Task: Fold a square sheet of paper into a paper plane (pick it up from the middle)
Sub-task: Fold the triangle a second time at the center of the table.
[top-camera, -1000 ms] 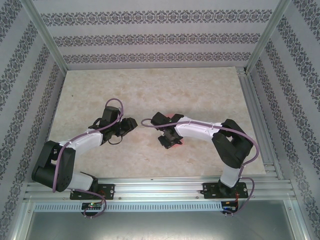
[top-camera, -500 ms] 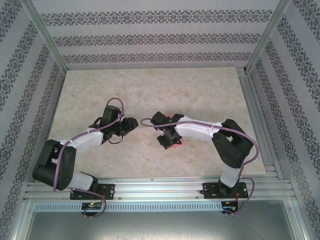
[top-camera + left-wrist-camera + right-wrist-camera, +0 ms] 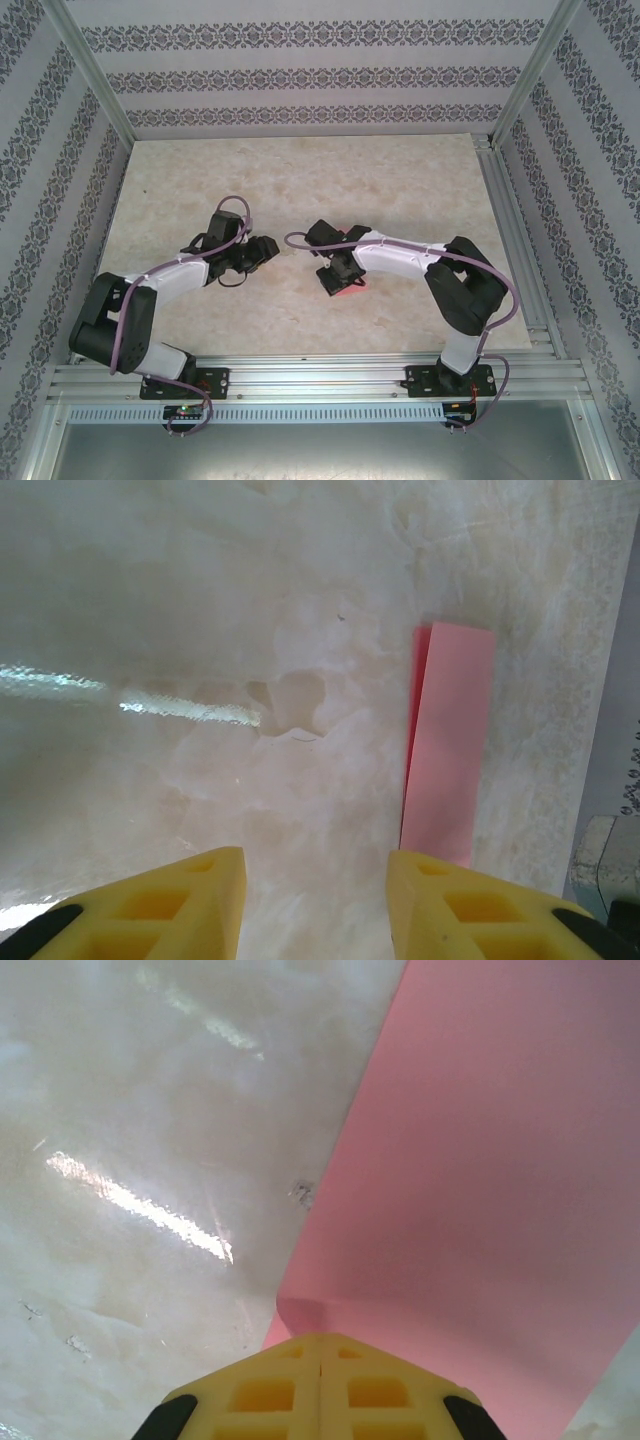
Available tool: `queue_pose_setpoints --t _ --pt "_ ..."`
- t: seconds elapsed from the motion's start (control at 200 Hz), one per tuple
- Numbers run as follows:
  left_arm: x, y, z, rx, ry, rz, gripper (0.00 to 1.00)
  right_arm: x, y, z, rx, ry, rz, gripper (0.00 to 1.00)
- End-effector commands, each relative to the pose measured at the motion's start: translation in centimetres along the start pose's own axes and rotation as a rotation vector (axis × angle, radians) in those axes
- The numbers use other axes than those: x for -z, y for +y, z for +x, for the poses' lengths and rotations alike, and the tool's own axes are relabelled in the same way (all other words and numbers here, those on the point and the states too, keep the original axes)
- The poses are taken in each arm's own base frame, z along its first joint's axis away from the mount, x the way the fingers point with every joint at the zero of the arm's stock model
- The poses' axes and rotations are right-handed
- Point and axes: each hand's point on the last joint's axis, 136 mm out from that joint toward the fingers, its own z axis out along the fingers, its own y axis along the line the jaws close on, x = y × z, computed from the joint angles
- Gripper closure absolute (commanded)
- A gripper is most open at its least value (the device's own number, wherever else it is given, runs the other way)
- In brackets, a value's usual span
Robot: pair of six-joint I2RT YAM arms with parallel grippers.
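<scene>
Right wrist view shows the right gripper (image 3: 320,1345) with its yellow fingertips pressed together. They have closed over the last second and now nip the near edge of the thin pink-red sheet of paper (image 3: 480,1160), which lies on the pale marbled table (image 3: 150,1110). The grip looks made, so a lift or fold can follow. The left gripper (image 3: 315,880) hangs partly open and empty, with the sheet just ahead of one finger. No writing or brand is legible.

The right pincer (image 3: 338,282) sits over pink paper (image 3: 353,288), the left pincer (image 3: 266,248) apart to its left
</scene>
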Motion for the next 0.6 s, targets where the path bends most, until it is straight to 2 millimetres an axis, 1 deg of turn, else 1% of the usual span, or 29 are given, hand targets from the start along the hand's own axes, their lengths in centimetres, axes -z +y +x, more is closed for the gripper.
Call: queue_pose_setpoints --t 0.0,0.075,0.235,0.38,0.455,0.5,0.594 --pt "-0.2 -2.3 -0.7 -0.049 0.009 0.068 0.55 1.7 0.2 -1.1 -0.046 -0.092 -0.090 1.00" --pt "-0.7 -2.9 -0.3 -0.059 0.029 0.080 0.54 2.2 0.2 -1.4 -0.077 -0.117 -0.147 1.00" --pt "-2.1 -4.6 0.7 -0.082 0.073 0.100 0.49 2.3 -1.2 -1.4 -0.123 -0.136 -0.174 1.00" --pt "-4.0 -6.4 2.2 -0.108 0.117 0.107 0.48 2.3 -2.6 -1.3 -0.182 -0.162 -0.214 1.00" --pt "-5.0 -7.4 2.4 -0.103 0.123 0.115 0.48 2.2 -3.1 -1.3 -0.207 -0.176 -0.243 1.00" --pt "-5.7 -7.9 2.4 -0.094 0.124 0.119 0.48 2.1 -3.3 -1.2 -0.218 -0.176 -0.255 1.00" --pt "-7.3 -9.6 2.4 -0.084 0.140 0.145 0.57 1.9 -3.7 -1.0 -0.223 -0.180 -0.257 1.00"
